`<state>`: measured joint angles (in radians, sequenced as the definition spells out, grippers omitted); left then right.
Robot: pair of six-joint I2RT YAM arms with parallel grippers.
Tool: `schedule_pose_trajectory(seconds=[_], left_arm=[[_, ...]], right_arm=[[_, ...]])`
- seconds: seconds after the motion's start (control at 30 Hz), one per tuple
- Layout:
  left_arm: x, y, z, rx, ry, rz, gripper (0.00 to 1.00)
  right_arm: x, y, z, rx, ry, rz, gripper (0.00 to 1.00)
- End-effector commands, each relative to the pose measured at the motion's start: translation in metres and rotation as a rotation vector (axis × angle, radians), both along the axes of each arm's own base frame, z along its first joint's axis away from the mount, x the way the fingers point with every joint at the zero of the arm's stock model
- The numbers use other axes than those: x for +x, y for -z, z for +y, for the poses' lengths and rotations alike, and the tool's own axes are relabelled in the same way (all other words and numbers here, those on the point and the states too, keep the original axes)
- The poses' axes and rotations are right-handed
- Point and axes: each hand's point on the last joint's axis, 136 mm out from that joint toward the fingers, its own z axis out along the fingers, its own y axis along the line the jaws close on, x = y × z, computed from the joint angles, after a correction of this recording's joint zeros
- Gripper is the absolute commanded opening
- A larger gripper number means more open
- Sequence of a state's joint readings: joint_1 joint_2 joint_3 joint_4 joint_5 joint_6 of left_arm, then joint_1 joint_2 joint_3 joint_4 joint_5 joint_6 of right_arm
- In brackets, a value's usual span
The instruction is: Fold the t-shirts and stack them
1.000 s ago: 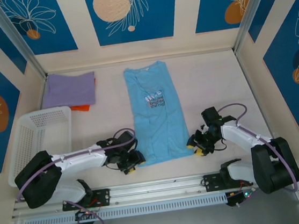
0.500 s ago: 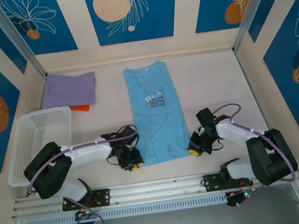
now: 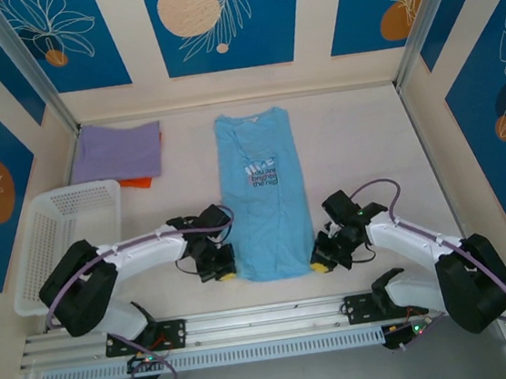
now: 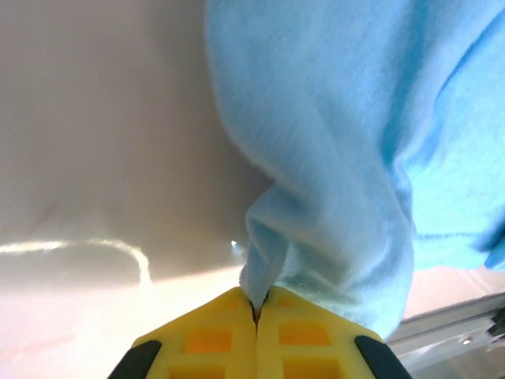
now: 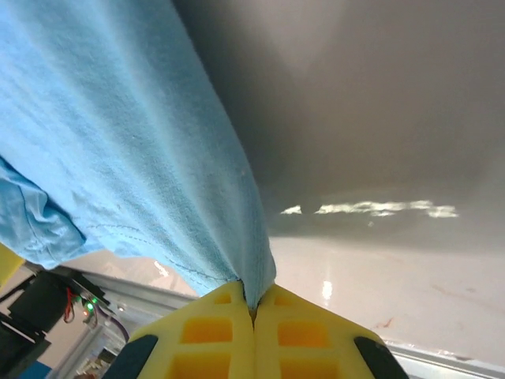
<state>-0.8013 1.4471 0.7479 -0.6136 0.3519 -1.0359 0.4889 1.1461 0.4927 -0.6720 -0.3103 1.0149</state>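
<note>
The tabletop [image 3: 357, 141] carries the blue tee [image 3: 263, 197] flat down its middle as a narrow strip, with the collar toward the far edge and the hem by the near edge. The basket [image 3: 56, 230] sits at the left edge. The lavender tee [image 3: 120, 150] lies folded in the far-left corner, probably as the stack's base. The left gripper [image 3: 224, 273] and right gripper [image 3: 322, 262] are each clamped on a hem corner, likely to fold the hem evenly toward the collar.
</note>
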Motion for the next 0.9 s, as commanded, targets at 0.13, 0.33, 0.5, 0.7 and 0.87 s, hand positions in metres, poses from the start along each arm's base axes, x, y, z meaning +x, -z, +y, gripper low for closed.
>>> schedule_pose_trajectory(seconds=[0.13,0.33,0.5,0.7,0.87], left_arm=[[-0.033,-0.017,0.036,0.032,-0.104,0.056,0.00],[-0.042,-0.021,0.036,-0.030,-0.106,0.063,0.00],[-0.027,-0.043,0.017,-0.123,-0.106,0.032,0.00],[0.034,-0.094,0.002,-0.223,-0.198,-0.054,0.00],[0.098,-0.122,-0.008,-0.232,-0.192,-0.114,0.00]], right_arm=[[-0.036,-0.008,0.011,0.031,-0.066,0.122,0.00],[-0.039,-0.019,0.014,0.047,-0.102,0.121,0.00],[-0.012,-0.051,0.020,0.061,-0.098,0.041,0.00],[0.042,-0.087,0.017,0.109,0.050,0.000,0.00],[0.098,-0.103,0.012,0.103,0.119,-0.051,0.00]])
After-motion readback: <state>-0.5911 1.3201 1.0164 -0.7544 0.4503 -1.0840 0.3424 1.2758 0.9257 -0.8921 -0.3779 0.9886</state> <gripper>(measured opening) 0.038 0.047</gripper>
